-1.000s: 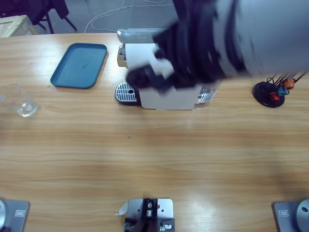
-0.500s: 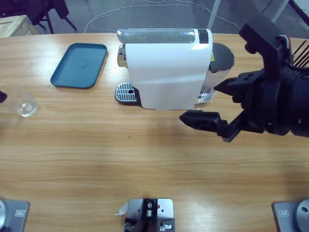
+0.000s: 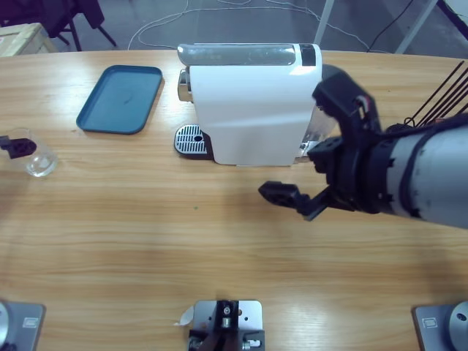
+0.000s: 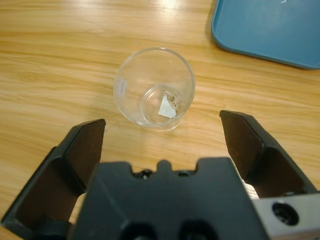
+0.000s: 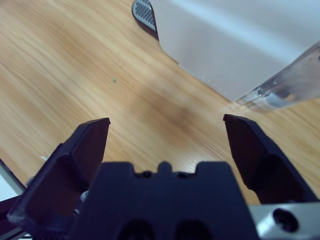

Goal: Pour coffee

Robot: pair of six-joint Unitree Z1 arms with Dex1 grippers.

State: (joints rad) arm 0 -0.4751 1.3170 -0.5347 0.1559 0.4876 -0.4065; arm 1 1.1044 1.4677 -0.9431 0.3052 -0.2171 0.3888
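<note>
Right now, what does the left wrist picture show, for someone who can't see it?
A clear glass cup stands on the wooden table, just ahead of the open left end effector. A blue tray fills the top right corner.

You see the white coffee machine (image 3: pixel 252 106) at upper centre of the frame on the wooden table (image 3: pixel 146 241), its round drip grille (image 3: pixel 191 139) at its lower left and the blue tray (image 3: pixel 121 99) well apart at upper left. At the left edge the clear glass (image 3: pixel 36 157) stands with the left gripper (image 3: pixel 14 146) close to it. From the right edge the right gripper (image 3: pixel 303 190) reaches in with jaws spread, just below the machine over bare wood, holding nothing.
</note>
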